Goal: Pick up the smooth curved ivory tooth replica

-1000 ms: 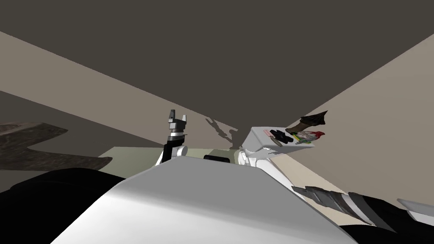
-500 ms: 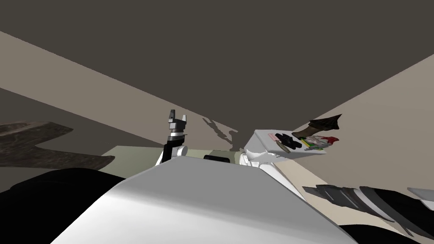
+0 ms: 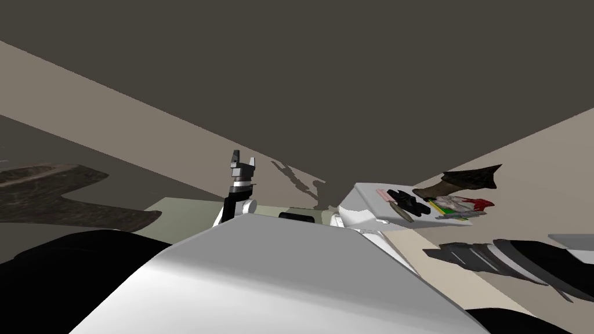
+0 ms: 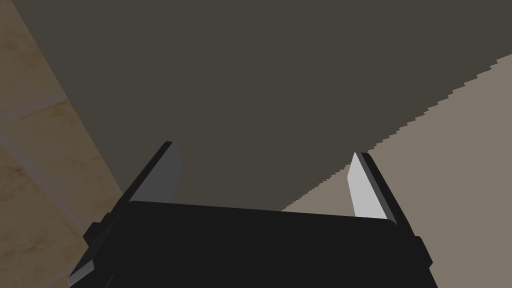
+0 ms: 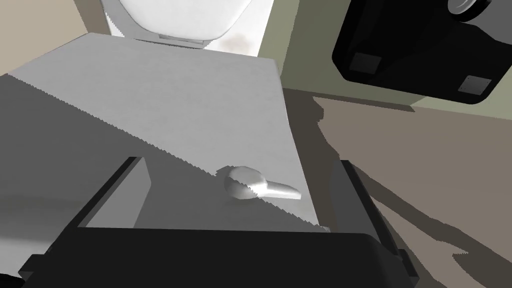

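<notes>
A white box stands to my right with small things lying on its top: a pink strip, black pieces, a slim tan piece and a red and white thing. I cannot tell which of them is the tooth. My right gripper is open and faces a white flat surface that carries a small pale lever, which lies between its fingers and further off. My left gripper is raised in front of me, open and holding nothing.
A dark brown pointed thing lies beyond the box. My right gripper and arm show at the right. A dark mottled patch lies at the left. A black block hangs close beside the white surface.
The white box and the things on it have slid right and slightly down, and look larger, so they are nearer. The left gripper keeps its pose.
</notes>
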Robot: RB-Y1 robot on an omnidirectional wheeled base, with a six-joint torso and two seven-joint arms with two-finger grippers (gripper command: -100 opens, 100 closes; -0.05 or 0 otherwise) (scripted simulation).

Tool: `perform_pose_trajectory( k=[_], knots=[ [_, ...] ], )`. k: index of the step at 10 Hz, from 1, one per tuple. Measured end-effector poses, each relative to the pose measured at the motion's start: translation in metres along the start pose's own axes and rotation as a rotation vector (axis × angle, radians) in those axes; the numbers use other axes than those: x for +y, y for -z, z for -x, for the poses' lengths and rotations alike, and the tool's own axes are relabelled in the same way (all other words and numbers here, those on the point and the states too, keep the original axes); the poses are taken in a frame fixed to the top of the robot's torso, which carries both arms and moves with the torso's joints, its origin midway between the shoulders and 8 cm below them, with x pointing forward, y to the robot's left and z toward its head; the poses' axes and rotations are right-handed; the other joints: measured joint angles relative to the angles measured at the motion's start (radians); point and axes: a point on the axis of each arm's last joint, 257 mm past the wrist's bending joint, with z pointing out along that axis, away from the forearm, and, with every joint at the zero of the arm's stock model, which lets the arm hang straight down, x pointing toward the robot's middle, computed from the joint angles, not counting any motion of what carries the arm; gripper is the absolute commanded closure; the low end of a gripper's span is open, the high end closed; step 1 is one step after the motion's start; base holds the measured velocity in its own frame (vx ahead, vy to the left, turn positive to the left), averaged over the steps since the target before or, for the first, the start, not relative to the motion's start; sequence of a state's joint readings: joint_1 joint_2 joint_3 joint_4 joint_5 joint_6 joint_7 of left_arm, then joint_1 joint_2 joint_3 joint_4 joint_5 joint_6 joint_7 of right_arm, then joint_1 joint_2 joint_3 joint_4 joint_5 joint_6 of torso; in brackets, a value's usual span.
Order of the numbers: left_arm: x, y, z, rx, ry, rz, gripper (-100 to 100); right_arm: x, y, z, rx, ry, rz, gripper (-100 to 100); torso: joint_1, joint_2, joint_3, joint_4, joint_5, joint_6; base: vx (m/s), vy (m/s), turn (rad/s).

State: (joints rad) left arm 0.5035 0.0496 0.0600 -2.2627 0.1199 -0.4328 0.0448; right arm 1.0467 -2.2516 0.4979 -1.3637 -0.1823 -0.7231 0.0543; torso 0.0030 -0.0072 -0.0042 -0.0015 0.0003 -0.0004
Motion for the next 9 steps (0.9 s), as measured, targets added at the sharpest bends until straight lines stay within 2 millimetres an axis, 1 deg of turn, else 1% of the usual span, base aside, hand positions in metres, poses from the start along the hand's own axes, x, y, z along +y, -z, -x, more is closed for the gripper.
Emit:
perform_pose_trajectory(
  k=[1, 3, 4, 5, 6, 7, 8, 9],
  knots=[
    [0.000, 0.000, 0.000, 0.000, 0.000, 0.000, 0, -0.007, 0.005, 0.007, 0.009, 0.019, -0.021, -100, 0.000, -0.004, -0.002, -0.001, 0.000, 0.000, 0.126, 0.018, 0.044],
    [0.000, 0.000, 0.000, 0.000, 0.000, 0.000, 0, -0.015, 0.017, 0.018, 0.018, 0.047, -0.050, -100, 0.000, 0.000, 0.000, 0.000, 0.000, 0.000, 0.104, 0.014, 0.107],
    [0.000, 0.000, 0.000, 0.000, 0.000, 0.000, 0, -0.019, 0.022, 0.028, 0.018, 0.065, -0.063, -100, -0.001, -0.002, -0.001, 0.000, 0.000, 0.000, 0.149, 0.006, 0.123],
    [0.000, 0.000, 0.000, 0.000, 0.000, 0.000, 0, -0.021, 0.026, 0.036, 0.016, 0.078, -0.073, -100, -0.001, -0.003, -0.002, -0.001, 0.000, 0.001, 0.066, 0.004, 0.001],
    [0.000, 0.000, 0.000, 0.000, 0.000, 0.000, 0, -0.021, 0.026, 0.037, 0.015, 0.080, -0.074, 0, -0.002, 0.002, 0.001, 0.000, -0.001, 0.001, 0.012, 0.001, 0.003],
    [0.000, 0.000, 0.000, 0.000, 0.000, 0.000, 0, -0.021, 0.026, 0.037, 0.015, 0.080, -0.074, -100, -0.002, 0.005, 0.003, 0.001, -0.001, 0.001, -0.007, 0.015, 0.257],
    [0.000, 0.000, 0.000, 0.000, 0.000, 0.000, 0, -0.023, 0.022, 0.027, 0.014, 0.058, -0.068, -100, -0.001, 0.007, 0.004, 0.002, -0.001, 0.000, -0.035, 0.028, 0.400],
    [0.000, 0.000, 0.000, 0.000, 0.000, 0.000, 0, -0.028, 0.018, 0.009, 0.014, 0.034, -0.065, -100, -0.001, 0.009, 0.005, 0.002, -0.001, 0.000, -0.030, 0.016, 0.149]
  ],
)
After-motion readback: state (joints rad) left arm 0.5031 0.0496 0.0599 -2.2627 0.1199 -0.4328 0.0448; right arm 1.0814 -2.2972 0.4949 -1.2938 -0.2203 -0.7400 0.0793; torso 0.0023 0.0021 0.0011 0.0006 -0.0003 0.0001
